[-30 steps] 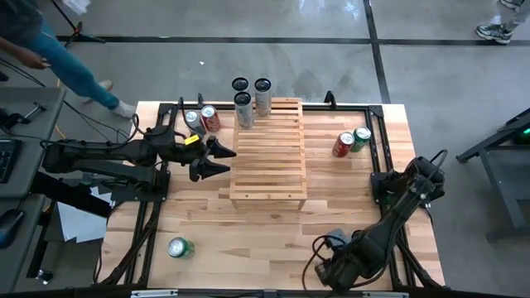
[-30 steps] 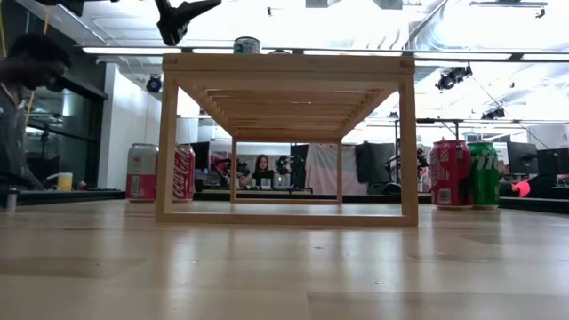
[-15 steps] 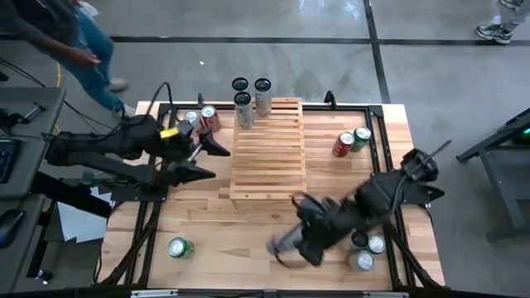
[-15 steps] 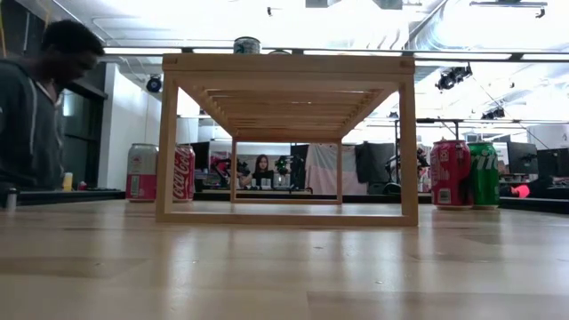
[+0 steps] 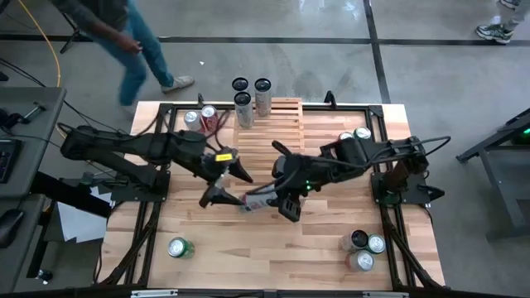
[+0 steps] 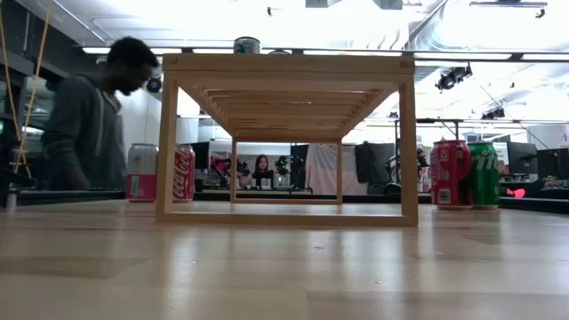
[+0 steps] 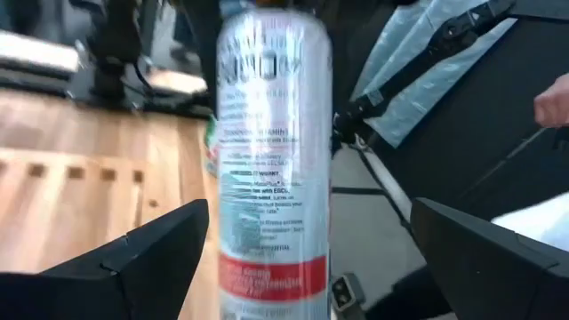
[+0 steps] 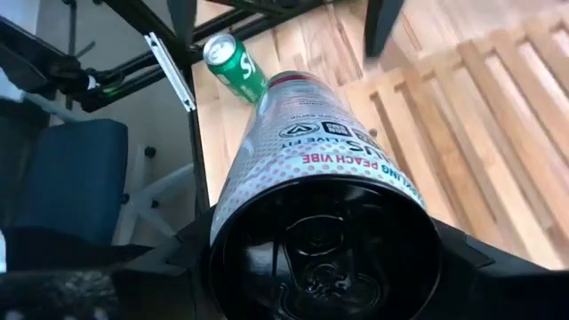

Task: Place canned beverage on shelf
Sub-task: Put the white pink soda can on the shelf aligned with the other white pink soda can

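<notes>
The right gripper is closed around a tall slim silver can with a red band and a dark lid, holding it by its lid end. In the high view the can lies roughly horizontal above the front left corner of the pale slatted wooden shelf, with its free end directed at the left gripper. The left gripper's fingers are spread wide and grasp nothing; in the left wrist view the can stands between the two dark fingers with clear space on both sides.

The step in hand appears to be a transfer of the can between the arms, or a reorientation before placing.

Procedure, as judged from this position:
1. Hold the right arm steady while the left gripper advances until the can body sits fully between its fingers.
2. Close the left fingers on the middle of the can body, clear of the right gripper, so that neither gripper strikes the other.
3. Release the right gripper only after the left grip is firm. The can wall is smooth and cylindrical and may slip or rotate.
4. Bring the can upright before lowering it onto a bare slat, well apart from the three dark-lidded cans at the far edge of the shelf
</notes>
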Robot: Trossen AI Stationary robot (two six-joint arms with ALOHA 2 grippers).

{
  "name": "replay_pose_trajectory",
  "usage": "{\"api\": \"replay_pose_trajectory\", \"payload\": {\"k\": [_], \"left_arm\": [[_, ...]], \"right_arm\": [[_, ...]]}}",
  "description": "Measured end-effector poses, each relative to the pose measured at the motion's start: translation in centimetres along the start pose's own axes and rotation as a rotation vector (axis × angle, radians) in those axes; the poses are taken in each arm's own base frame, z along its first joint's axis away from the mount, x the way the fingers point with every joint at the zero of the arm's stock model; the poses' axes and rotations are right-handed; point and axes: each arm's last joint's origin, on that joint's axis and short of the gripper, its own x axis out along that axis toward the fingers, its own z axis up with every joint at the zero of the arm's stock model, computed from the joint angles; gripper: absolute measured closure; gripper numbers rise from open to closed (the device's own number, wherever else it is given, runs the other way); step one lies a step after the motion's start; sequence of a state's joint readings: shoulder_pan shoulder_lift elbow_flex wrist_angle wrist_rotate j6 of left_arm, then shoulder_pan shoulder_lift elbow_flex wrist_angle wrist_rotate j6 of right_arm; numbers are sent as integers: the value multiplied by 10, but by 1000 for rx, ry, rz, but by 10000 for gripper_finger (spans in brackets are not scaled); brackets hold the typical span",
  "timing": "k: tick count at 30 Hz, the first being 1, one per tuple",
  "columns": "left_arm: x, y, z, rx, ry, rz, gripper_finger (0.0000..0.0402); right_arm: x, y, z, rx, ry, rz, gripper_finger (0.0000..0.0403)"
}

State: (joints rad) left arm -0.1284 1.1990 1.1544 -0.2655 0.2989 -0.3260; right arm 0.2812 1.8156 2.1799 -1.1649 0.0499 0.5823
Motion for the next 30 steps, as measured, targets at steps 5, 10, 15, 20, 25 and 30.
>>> {"api": "replay_pose_trajectory", "payload": {"k": [5, 10, 15, 20, 25, 30], "left_arm": [[19, 6, -2, -65, 45, -15, 20], [33, 8, -6, -125, 82, -15, 20], [40, 7, -9, -158, 96, -22, 20], [40, 7, -9, -143, 97, -10, 44], [40, 8, -13, -149, 123, 19, 139], [34, 13, -13, -159, 152, 42, 174]], "right_arm": [[1, -10, 8, -93, 0, 26, 166], [1, -18, 14, -182, -14, 29, 166], [1, -22, 17, -244, -12, 51, 166], [1, -24, 18, -285, -15, 55, 166], [1, -23, 19, -310, -19, 59, 166], [0, -24, 19, -320, -20, 57, 125]]}}
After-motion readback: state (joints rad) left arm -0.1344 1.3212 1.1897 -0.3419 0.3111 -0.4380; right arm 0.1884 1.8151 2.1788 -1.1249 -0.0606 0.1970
